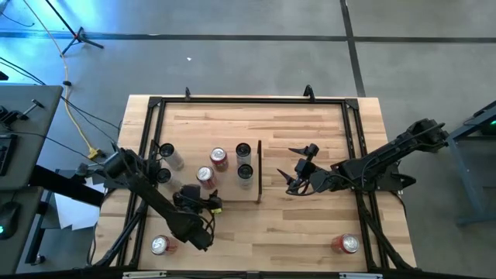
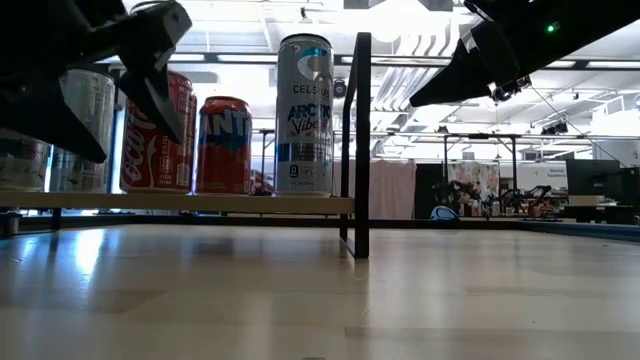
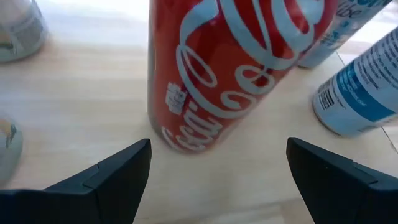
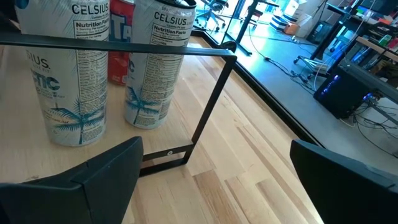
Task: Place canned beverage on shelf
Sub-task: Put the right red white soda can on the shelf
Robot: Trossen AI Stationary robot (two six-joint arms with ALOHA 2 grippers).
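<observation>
**A:** What sits on the worktop?

**B:** A pale-wood shelf [image 1: 203,159] lies flat on the left half of the table [image 1: 310,232], with a thin dark upright strip [image 1: 259,170] along its right short edge. Several cans stand on it. Two tall Celsius cans [image 1: 243,150] stand one behind the other just beside the strip. A red Fanta can [image 1: 218,158] stands to their left, and a red Coca-Cola can [image 1: 204,177] stands nearer the shelf's front edge. Two more black-topped cans [image 1: 165,150] stand toward the shelf's left edge.

**A:** Are any cans off the shelf?

**B:** Yes. One red can [image 1: 160,246] stands near the table's front left corner, and another red can [image 1: 348,245] near the front right corner.

**A:** Where is the left gripper?

**B:** The left gripper [image 3: 217,165] hangs at the shelf's front edge, right by the Coca-Cola can. Its fingers [image 3: 121,171] are spread wide, one on either side of the can, and they are apart from it.

**A:** And the right one?

**B:** The right gripper [image 4: 214,168] hovers over bare table just right of the upright strip, facing the Celsius cans. Its fingers [image 4: 106,171] are also spread wide and hold nothing.
</observation>
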